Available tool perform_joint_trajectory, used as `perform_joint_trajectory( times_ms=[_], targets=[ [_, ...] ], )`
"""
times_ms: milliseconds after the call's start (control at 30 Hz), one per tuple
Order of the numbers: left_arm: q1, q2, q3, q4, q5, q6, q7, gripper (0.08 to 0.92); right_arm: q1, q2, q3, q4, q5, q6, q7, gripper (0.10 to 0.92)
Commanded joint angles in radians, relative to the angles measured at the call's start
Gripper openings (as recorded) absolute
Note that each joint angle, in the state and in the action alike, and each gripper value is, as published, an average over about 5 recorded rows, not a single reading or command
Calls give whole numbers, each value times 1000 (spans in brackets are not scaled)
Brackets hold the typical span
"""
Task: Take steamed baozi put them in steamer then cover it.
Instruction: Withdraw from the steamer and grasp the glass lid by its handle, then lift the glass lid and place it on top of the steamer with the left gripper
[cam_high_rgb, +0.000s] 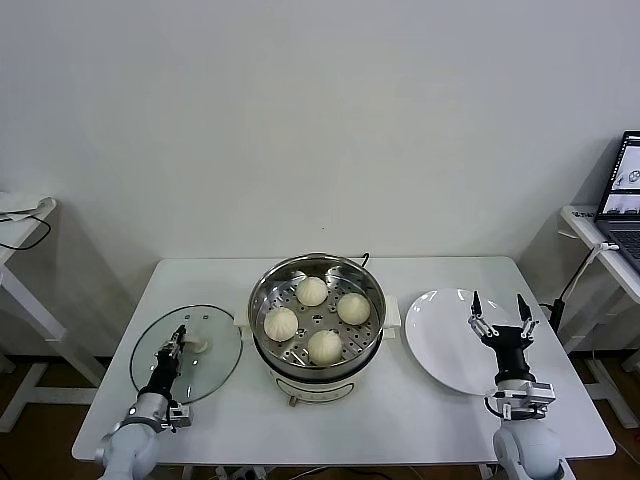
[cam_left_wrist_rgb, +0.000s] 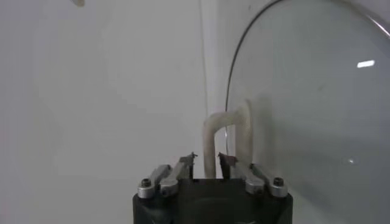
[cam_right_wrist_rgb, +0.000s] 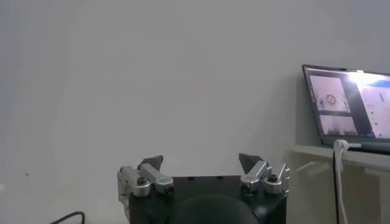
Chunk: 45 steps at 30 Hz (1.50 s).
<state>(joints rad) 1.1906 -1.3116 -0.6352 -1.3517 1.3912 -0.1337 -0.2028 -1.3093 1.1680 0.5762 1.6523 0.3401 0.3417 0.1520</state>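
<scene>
On the table, left of the steamer (cam_high_rgb: 316, 312): cover (cam_high_rgb: 186, 353).
Left gripper (cam_left_wrist_rgb: 208, 160) closing around the cover's handle (cam_left_wrist_rgb: 228, 137); right gripper (cam_high_rgb: 497, 312) wide open, empty.

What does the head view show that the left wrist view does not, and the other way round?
Only the head view shows the steamer with four buns inside, the empty white plate and the right tool, open above that plate. Only the left wrist view shows the left tool's fingers closing around the handle up close. Both show the glass lid lying on the table.
</scene>
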Motion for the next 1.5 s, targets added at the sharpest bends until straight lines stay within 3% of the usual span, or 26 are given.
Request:
perform_joint_trajectory(
  times_ms=[33, 333, 567, 733, 900, 1167, 1500],
  targets=[
    [33, 7, -26, -100, -3, -6, -10, 229, -1, 2, 1, 2, -1, 1, 0, 823],
    [125, 59, -138, -419, -20, -4, 15, 195, 1, 23, 0, 4, -6, 4, -3, 823],
    [152, 97, -175, -684, -94, 63, 96, 195, 2, 44, -6, 5, -16, 5, -5, 823],
    [155, 119, -65, -851, -174, 148, 177, 195, 3, 50, -5, 10, -17, 5, -5, 823],
    [122, 122, 176, -955, -227, 300, 237, 195, 3, 57, 0, 13, -19, 4, -5, 823],
    [5, 43, 577, -928, -174, 523, 323, 195, 6, 81, 11, 0, -29, 4, -5, 823],
    [-144, -96, 747, -701, 37, 682, 522, 195, 16, 100, 29, -27, -37, 5, -4, 823]
  ],
)
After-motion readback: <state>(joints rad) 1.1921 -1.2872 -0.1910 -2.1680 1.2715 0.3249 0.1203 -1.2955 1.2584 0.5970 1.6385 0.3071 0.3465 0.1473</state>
